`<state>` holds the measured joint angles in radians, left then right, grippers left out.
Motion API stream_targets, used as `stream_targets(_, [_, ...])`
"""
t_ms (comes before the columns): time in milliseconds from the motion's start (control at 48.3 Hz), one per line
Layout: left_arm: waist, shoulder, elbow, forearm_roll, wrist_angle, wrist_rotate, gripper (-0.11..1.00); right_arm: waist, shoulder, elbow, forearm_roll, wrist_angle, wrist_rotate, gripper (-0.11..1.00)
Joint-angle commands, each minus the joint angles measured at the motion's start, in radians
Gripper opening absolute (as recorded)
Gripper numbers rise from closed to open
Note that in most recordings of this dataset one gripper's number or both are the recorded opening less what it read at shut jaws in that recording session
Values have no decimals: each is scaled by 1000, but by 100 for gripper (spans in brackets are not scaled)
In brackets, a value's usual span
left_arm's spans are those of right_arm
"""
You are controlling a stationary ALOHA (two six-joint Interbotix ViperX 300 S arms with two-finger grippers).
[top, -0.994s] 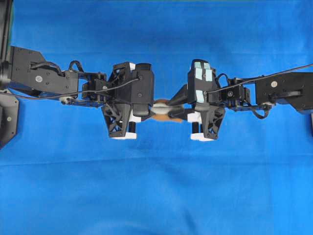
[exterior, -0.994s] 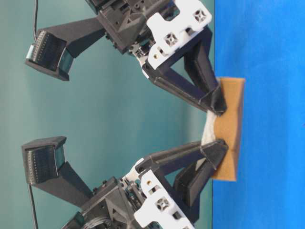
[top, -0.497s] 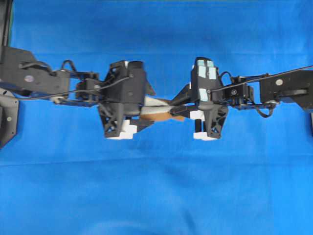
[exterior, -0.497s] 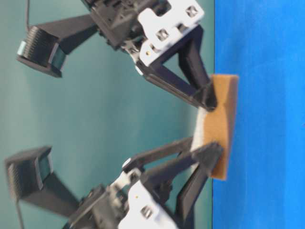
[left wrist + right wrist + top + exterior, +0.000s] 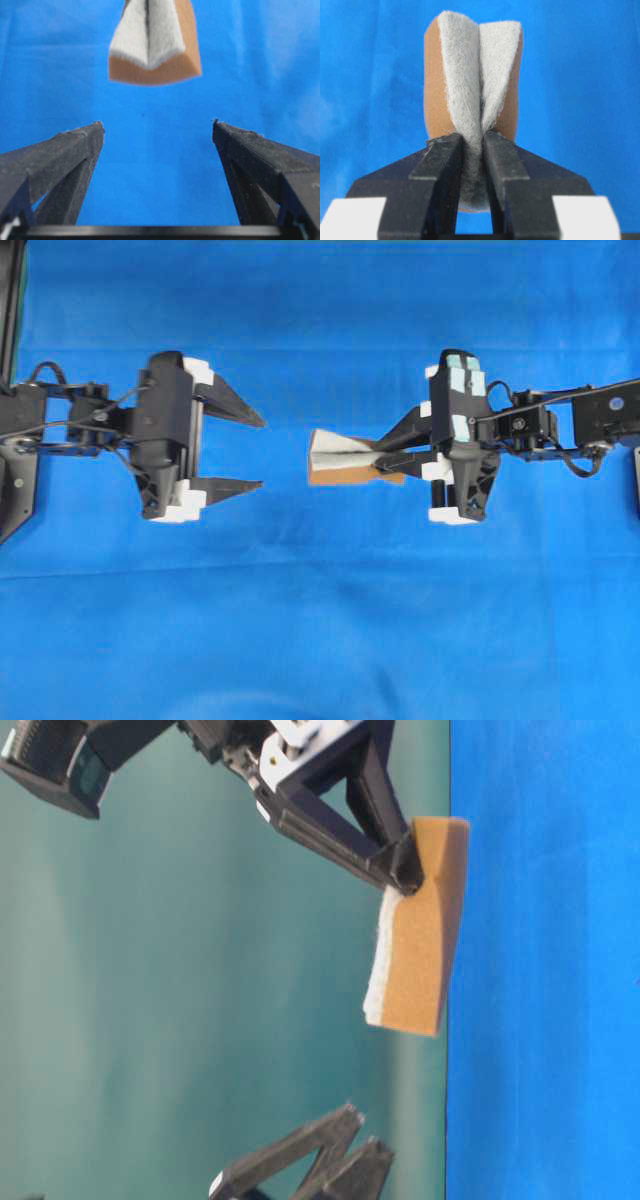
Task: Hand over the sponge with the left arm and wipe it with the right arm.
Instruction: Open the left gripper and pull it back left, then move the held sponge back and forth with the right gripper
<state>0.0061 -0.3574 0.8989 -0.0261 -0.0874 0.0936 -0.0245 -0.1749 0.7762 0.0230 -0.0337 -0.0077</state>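
Above blue cloth (image 5: 320,640), sponge (image 5: 345,457) pinched in right hand (image 5: 392,456)

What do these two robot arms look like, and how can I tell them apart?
Both are black, boxy arms with thin black cables looping along them. Each ends in a gripper with two pointed black fingers and white blocks at their base. The left gripper is plain black and white. The right gripper has pale teal patches on top, which is the easiest way to tell them apart.
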Motion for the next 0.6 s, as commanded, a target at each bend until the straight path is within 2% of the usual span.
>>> stream_targets(0, [0,-35,6,0,-32,0,88,-2,-21,-11,-2,-3,3,21])
stream_targets(228, [-2,-35,11,-2,-35,0,88,-21,20,-12,0,-8,3,21])
stream_targets(580, [-2,-35,11,-2,-44,5,88,-32,210,-51,2,-41,9,21])
